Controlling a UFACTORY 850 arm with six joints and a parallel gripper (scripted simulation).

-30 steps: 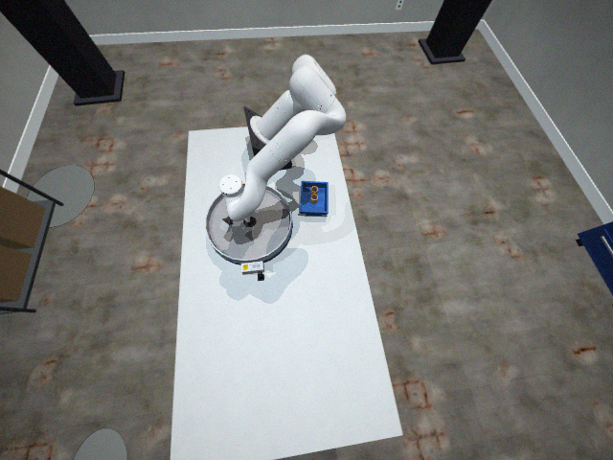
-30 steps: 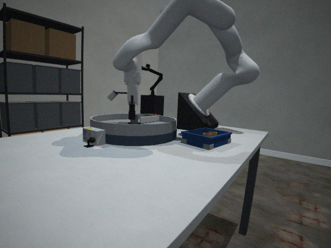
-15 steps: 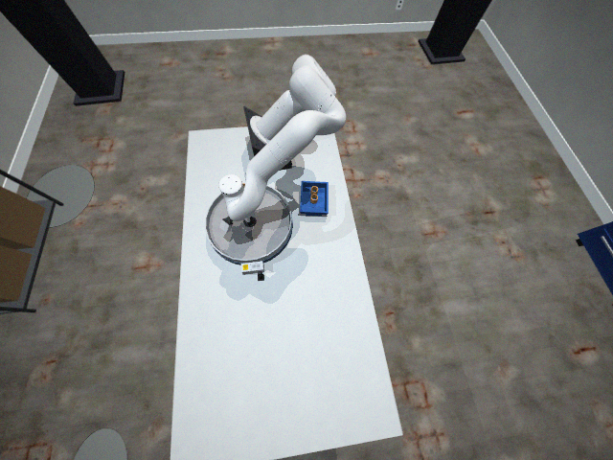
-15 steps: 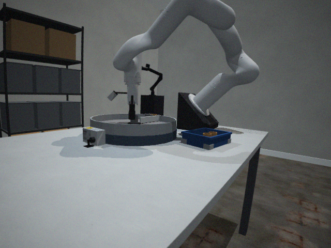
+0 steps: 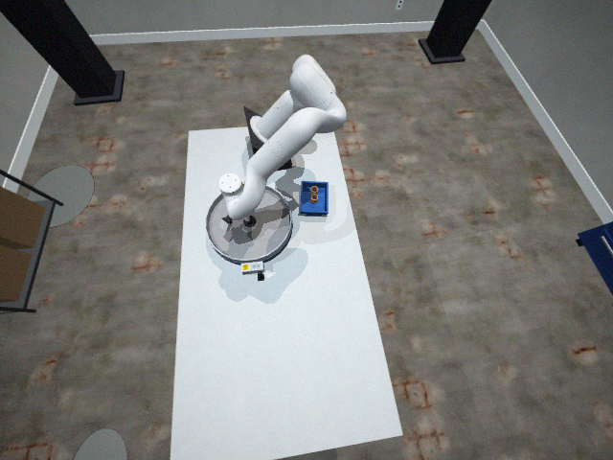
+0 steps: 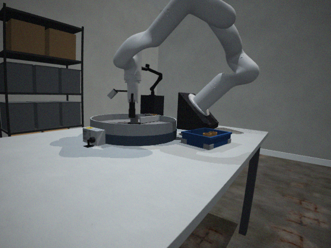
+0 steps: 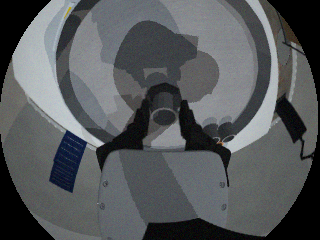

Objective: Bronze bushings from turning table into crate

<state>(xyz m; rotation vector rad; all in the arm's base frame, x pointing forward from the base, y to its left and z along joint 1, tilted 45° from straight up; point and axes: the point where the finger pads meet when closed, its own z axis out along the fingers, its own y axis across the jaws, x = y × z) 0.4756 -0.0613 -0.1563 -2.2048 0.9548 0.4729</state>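
Meanwhile, two bronze bushings (image 5: 314,197) (image 6: 210,134) sit in the crate (image 5: 313,214) (image 6: 193,139); my end effector (image 5: 238,220) (image 6: 132,114) (image 7: 164,107), part-open and gripping nothing, straddles a grey-looking bushing (image 7: 164,103) on the turning table (image 5: 210,226) (image 6: 133,129) (image 7: 266,60). Bronze possibly remains beside it.

Blue crate (image 5: 313,214) (image 6: 197,140) at three o'clock of the turning table (image 5: 284,234) (image 6: 133,129) (image 7: 263,60), which is pale grey above a navy base band; bushings (image 5: 314,197) (image 6: 210,134) within the crate are bronze-orange; the tabletop (image 5: 277,356) (image 6: 106,186) is plain white.
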